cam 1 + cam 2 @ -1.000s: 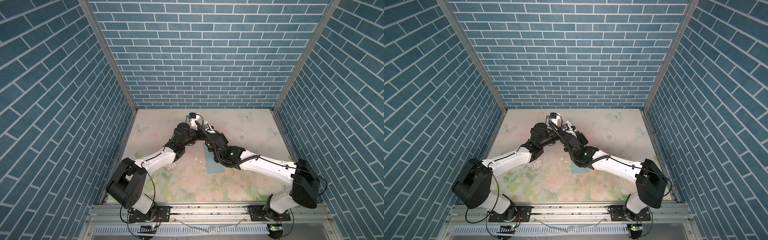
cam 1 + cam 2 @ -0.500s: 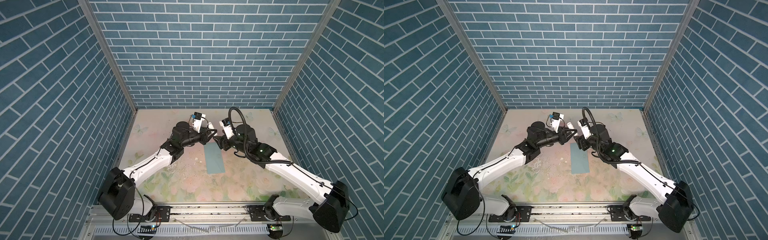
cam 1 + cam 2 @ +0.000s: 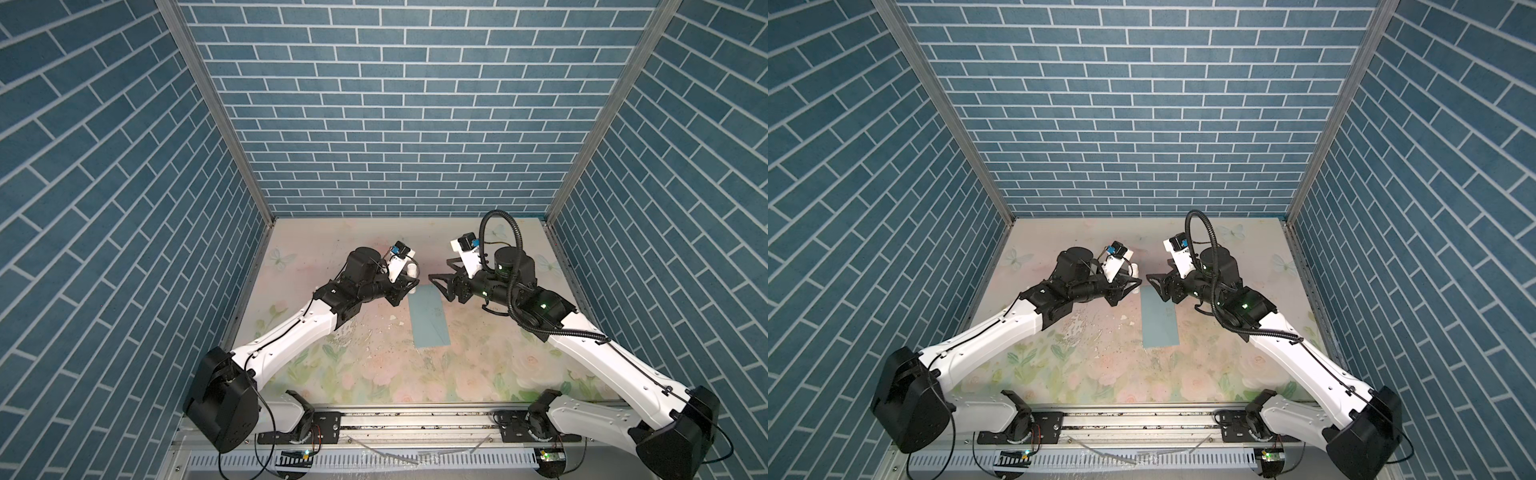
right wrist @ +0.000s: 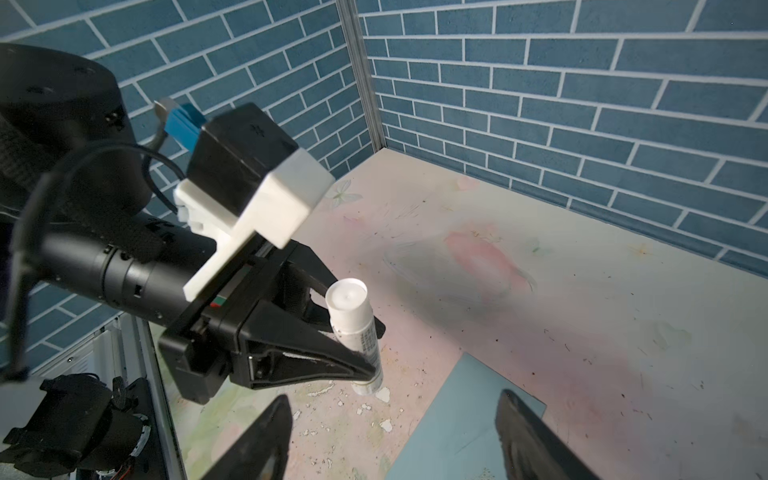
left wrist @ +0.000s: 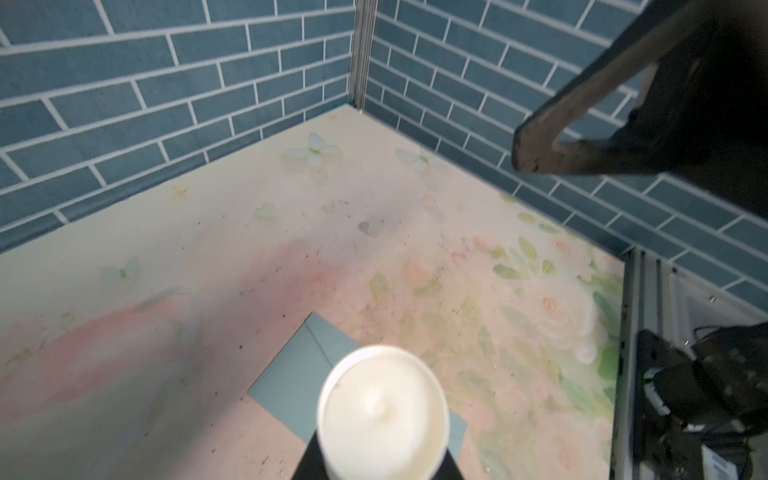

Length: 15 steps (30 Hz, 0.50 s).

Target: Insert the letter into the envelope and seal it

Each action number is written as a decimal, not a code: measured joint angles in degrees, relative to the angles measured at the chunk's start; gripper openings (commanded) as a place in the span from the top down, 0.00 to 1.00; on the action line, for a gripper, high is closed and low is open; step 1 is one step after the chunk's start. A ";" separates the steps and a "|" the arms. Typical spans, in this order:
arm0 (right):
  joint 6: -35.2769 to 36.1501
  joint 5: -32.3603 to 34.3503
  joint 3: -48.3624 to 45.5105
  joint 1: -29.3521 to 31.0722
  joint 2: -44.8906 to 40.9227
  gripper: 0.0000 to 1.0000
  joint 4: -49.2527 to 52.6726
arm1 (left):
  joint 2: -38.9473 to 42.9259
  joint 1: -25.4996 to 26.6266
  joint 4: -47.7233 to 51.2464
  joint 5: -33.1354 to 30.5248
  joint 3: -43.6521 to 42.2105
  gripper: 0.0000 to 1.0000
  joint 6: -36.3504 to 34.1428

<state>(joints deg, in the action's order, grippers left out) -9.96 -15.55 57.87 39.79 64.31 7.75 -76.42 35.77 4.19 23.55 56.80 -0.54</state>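
Pulled back right: right gripper (image 3: pixel 438 272), jaws wide, empty | left gripper (image 4: pixel 368 347) clamped on glue stick (image 4: pixel 353 316) | envelope (image 3: pixel 428 320) flat on table (image 3: pixel 374 365), between grippers; letter not visible | paper likely light, floppy, slides: pin an edge

On the floral-print table (image 3: pixel 374 374), scuffed and speckled: teal envelope (image 3: pixel 430 324) lying flat near the middle (seam lines facing up), small white flakes (image 4: pixel 385 424) scattered just beside its left edge.
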 measured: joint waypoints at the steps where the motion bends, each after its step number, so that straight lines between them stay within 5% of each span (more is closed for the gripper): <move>1: -0.35 -0.17 0.00 0.00 0.46 0.23 -0.35 | 0.00 0.02 1.77 -0.52 0.79 1.00 -1.16; 15: -7.76 -4.85 0.09 0.00 8.41 0.23 -8.07 | 0.00 0.63 9.03 -3.06 3.10 1.00 -6.54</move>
<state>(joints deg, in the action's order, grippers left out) -17.72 -20.40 57.95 39.79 72.73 -0.32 -76.42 36.40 13.21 20.49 59.90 -7.07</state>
